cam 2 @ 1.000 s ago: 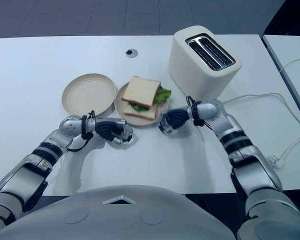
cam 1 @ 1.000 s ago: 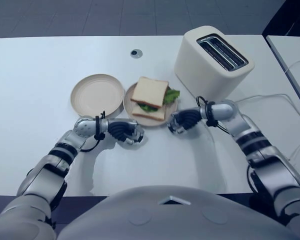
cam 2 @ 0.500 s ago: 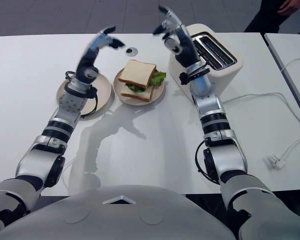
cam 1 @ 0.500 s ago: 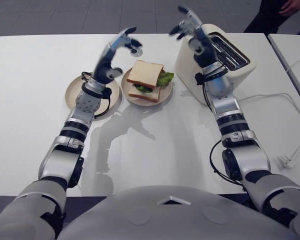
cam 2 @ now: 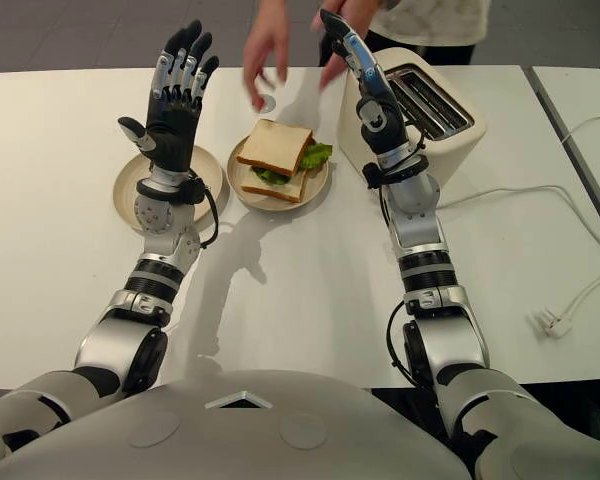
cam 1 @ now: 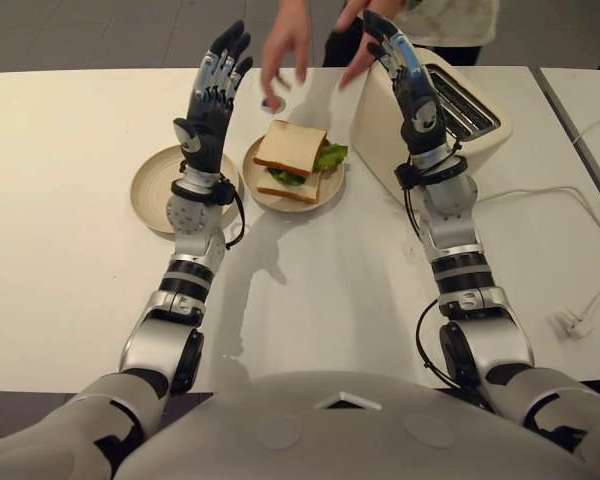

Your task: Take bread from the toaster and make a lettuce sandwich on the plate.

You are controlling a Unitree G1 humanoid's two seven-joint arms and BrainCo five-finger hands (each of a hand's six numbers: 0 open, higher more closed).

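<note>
While left hand & right hand hover, fingers spread empty, sandwich on plate btwn, toaster by far edge

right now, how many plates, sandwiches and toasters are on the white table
round beige plates: 2 (empty plate, plate under the sandwich)
lettuce sandwich of white bread: 1
cream two-slot toaster: 1
total: 4
</note>
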